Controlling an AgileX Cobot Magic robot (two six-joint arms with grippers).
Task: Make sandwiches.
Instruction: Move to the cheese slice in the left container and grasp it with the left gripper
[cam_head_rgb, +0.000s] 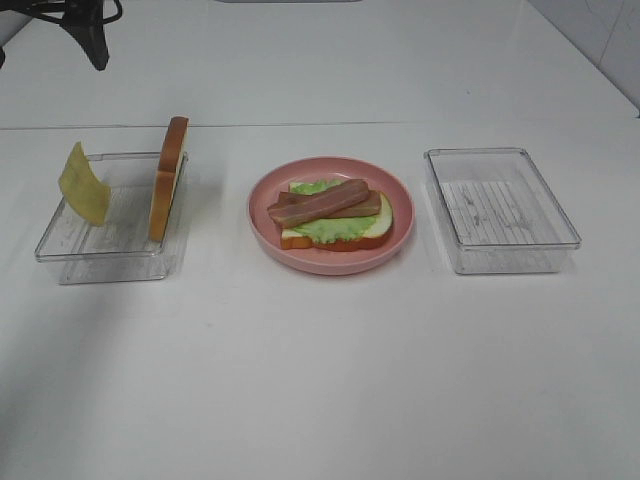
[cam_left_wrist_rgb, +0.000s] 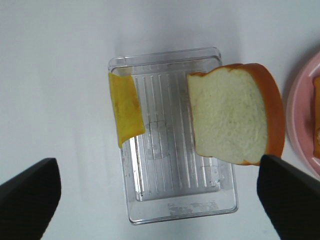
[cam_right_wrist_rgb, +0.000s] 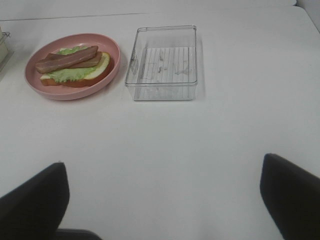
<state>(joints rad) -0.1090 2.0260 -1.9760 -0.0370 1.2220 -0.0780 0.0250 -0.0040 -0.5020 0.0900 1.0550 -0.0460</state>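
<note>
Sandwich (cam_head_rgb: 333, 217) sits half-built on pink plate (cam_head_rgb: 330, 268). Left gripper (cam_left_wrist_rgb: 157, 167) and right gripper (cam_right_wrist_rgb: 162, 167) wide open, empty. Likely next: pinch cheese slice (cam_left_wrist_rgb: 125, 110) by its raised edge in left tray (cam_left_wrist_rgb: 175, 212), staying clear of upright bread slice (cam_left_wrist_rgb: 227, 117).

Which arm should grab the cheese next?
Left: left hand hovers open above the left tray holding the cheese slice and bread slice; right hand is nearer the empty right tray.

High camera overlooks the whole counter (cam_head_rgb: 320, 400) from the front. Left wrist looks straight down, close, on one tray (cam_left_wrist_rgb: 170, 200). Right wrist looks obliquely from farther back; all three share the plate (cam_right_wrist_rgb: 70, 94).
</note>
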